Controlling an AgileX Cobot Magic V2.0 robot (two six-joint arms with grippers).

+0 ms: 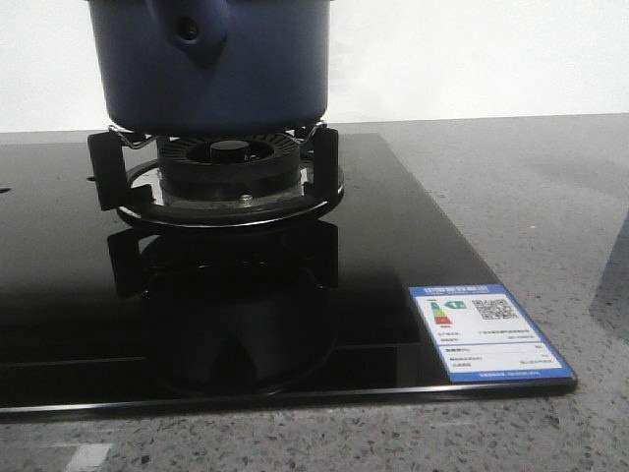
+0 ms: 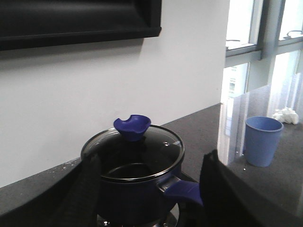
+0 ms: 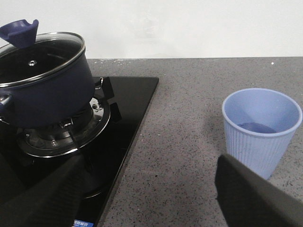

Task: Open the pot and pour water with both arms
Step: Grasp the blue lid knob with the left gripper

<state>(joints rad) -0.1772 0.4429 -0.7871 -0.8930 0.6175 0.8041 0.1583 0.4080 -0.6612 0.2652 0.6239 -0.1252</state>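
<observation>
Squarely on the burner ring (image 1: 231, 187) of the glossy black hob (image 1: 413, 256): matte navy pot (image 1: 211, 69), glass lid (image 2: 135, 151) on. Straight ahead, at 12 o'clock of left end effector (image 2: 149, 198), fingers spread apart. Off at 10 o'clock of right end effector (image 3: 151, 198), likewise apart; ribbed pale cup (image 3: 260, 130) on speckled grey countertop (image 3: 189, 118).

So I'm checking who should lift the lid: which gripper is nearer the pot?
Left. The left gripper is open and lined up just in front of the pot. The right gripper, also open, sits off to the pot's side, near the pale blue cup.
</observation>
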